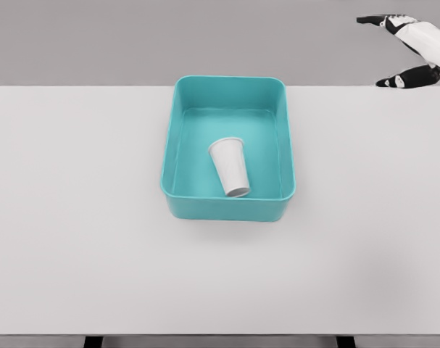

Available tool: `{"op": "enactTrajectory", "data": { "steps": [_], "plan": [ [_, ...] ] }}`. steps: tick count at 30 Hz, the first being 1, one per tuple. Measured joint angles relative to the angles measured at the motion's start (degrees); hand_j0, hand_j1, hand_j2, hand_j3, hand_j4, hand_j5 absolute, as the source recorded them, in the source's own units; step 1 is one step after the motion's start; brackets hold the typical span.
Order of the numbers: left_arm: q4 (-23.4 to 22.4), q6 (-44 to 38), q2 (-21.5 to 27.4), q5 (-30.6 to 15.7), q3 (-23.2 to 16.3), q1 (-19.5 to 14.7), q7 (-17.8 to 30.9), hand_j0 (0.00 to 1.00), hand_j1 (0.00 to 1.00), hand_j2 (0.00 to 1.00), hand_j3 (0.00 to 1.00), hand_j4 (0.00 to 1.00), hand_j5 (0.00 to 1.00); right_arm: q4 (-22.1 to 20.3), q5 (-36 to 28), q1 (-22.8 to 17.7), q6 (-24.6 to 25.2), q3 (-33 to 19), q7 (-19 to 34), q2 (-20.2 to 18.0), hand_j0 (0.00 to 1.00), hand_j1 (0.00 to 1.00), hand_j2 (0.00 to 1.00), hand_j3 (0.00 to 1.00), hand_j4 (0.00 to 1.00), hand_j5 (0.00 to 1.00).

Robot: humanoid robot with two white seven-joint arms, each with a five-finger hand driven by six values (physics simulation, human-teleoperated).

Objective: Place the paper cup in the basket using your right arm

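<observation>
Head view shows the paper cup lying on its side inside the teal basket, its wide mouth toward the far wall and its base near the front wall. The basket sits on the white tabletop, about mid-table. The right hand hangs at the upper right, well apart from the basket and above the table's far edge, fingers spread and holding nothing. Judging by this, the placing step looks done; what remains is only to bring the arm clear to rest. The left arm is out of view.
</observation>
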State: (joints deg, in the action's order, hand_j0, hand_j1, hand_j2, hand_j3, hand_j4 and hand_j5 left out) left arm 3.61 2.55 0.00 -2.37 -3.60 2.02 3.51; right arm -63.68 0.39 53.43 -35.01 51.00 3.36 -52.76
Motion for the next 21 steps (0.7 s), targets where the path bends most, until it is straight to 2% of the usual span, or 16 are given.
{"op": "enactTrajectory", "data": {
  "steps": [3, 7, 11, 14, 16, 21],
  "plan": [
    [0.0, 0.0, 0.0, 0.0, 0.0, 0.0, 0.0, 1.00, 1.00, 1.00, 1.00, 1.00, 1.00, -2.2, 8.9, -0.5, 0.0, 0.2, 0.2, -4.0, 1.00, 1.00, 1.00, 1.00, 1.00, 1.00],
    [0.0, 0.0, 0.0, 0.0, 0.0, 0.0, 0.0, 1.00, 1.00, 1.00, 1.00, 1.00, 1.00, -6.6, 15.6, -6.0, 0.0, 0.4, 0.3, -5.5, 1.00, 1.00, 1.00, 1.00, 1.00, 1.00],
    [0.0, 0.0, 0.0, 0.0, 0.0, 0.0, 0.0, 1.00, 1.00, 1.00, 1.00, 1.00, 1.00, -10.4, 17.2, -6.3, 0.0, 0.4, 0.5, -6.6, 1.00, 1.00, 1.00, 1.00, 1.00, 1.00],
    [0.0, 0.0, 0.0, 0.0, 0.0, 0.0, 0.0, 1.00, 1.00, 1.00, 1.00, 1.00, 1.00, -13.2, 17.6, -7.3, 0.0, 0.3, 0.6, -9.4, 1.00, 1.00, 1.00, 1.00, 1.00, 1.00],
    [0.0, 0.0, 0.0, 0.0, 0.0, 0.0, 0.0, 1.00, 1.00, 1.00, 1.00, 1.00, 1.00, -14.1, 17.9, -8.9, 0.0, 0.4, 0.7, -10.8, 1.00, 1.00, 1.00, 1.00, 1.00, 1.00],
    [0.0, 0.0, 0.0, 0.0, 0.0, 0.0, 0.0, 1.00, 1.00, 1.00, 1.00, 1.00, 1.00, -14.8, 18.1, -8.9, 0.0, 1.3, 0.8, -12.2, 1.00, 1.00, 1.00, 1.00, 1.00, 1.00]
  ]
}}
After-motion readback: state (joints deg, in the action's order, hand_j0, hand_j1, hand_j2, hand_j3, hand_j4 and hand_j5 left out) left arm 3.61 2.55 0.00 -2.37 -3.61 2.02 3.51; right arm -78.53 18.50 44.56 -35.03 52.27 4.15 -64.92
